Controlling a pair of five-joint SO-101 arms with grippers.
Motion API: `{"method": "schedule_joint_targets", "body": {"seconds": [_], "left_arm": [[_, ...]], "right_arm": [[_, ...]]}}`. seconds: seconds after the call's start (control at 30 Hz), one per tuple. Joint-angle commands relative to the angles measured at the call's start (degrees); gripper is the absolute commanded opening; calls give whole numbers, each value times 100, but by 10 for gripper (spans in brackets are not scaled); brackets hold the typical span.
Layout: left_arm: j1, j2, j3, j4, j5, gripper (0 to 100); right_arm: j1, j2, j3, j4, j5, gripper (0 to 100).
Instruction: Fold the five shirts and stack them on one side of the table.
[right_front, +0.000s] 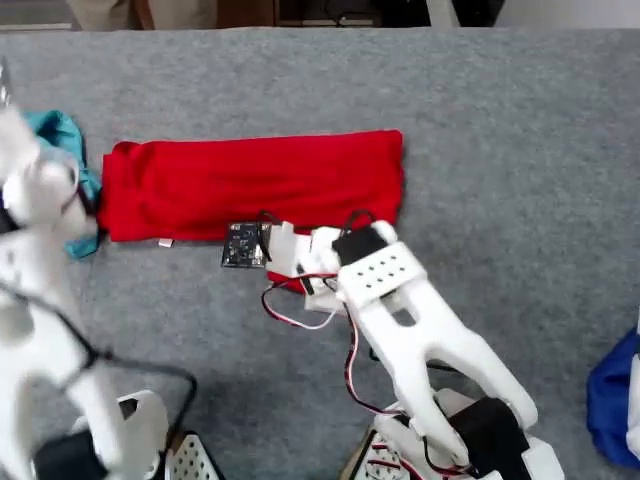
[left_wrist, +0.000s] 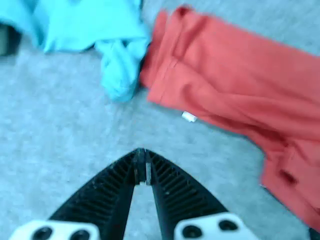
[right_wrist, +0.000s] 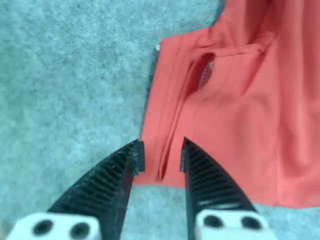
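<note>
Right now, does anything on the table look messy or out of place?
Yes: the crumpled turquoise cloth shirt lies bunched beside the end of the long folded red cloth shirt, not folded or stacked.

Open grey table (right_front: 500, 100) behind the red shirt (right_front: 250, 185) and across the right half, up to the blue cloth (right_front: 612, 400) at the right edge. Red shirt blocks centre-left as a long band; teal shirt (right_front: 68, 140) touches its left end. Right arm (right_front: 420, 340) + loose wires (right_front: 351, 370) hang over the shirt's near edge, right gripper (right_wrist: 161, 150) jaws slightly apart astride the hem. Left arm (right_front: 35, 280) crowds the left edge; left gripper (left_wrist: 141, 162) tips together over bare table just off both shirts. Front strip btw the arm bases passable.
</note>
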Motion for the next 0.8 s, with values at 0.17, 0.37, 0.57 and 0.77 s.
{"method": "schedule_joint_targets", "body": {"seconds": [0.17,0.37,0.57,0.77], "left_arm": [[-879,-1481,2796,-738,-475,18],[-1257,-1481,3393,-1037,-475,18],[-1451,-1481,3613,-1292,-659,18],[-1433,-1481,3666,-1301,-712,18]], "right_arm": [[-84,743,-277,-281,-229,331],[-66,1815,-778,-290,-422,315],[-75,2756,-1200,-264,-598,314],[-92,2993,-1437,53,-642,313]]}}
